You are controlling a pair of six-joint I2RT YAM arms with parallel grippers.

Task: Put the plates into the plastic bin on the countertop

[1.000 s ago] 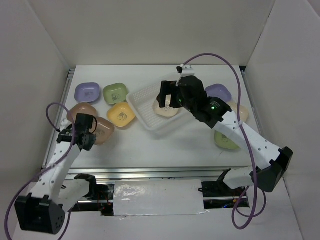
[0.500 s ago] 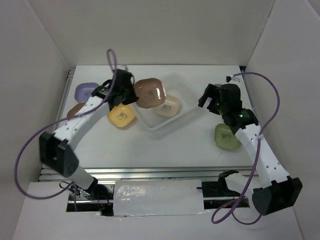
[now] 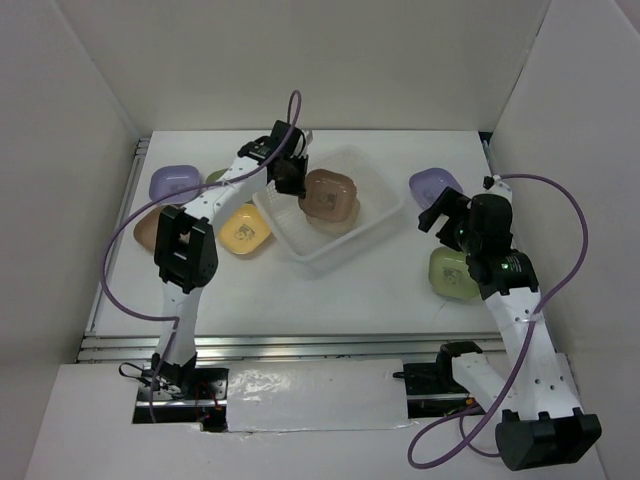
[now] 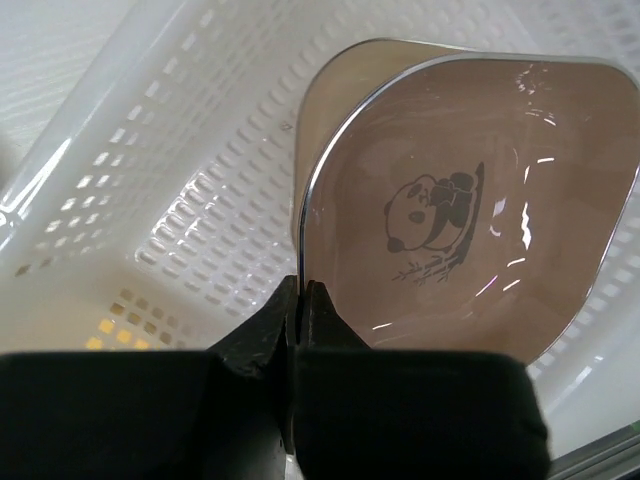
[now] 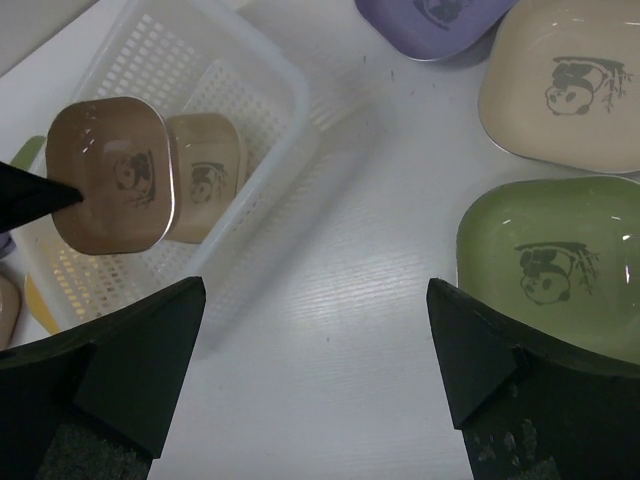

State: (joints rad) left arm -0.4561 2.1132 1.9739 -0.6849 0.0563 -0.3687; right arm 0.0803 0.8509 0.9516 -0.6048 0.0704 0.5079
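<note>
Left end effector: clamped on the rim of a brown panda-print plate, held above a cream plate in the plastic bin; right end effector: open, over the desk near a green plate.

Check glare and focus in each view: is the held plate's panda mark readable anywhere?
Left wrist: brown plate sharp, panda mark readable, only small glare streaks; the left fingers are featureless black. Right wrist: green plate in focus with slight rim glare, right fingers soft. Top external: even light, soft shadows, marks too small to read.
</note>
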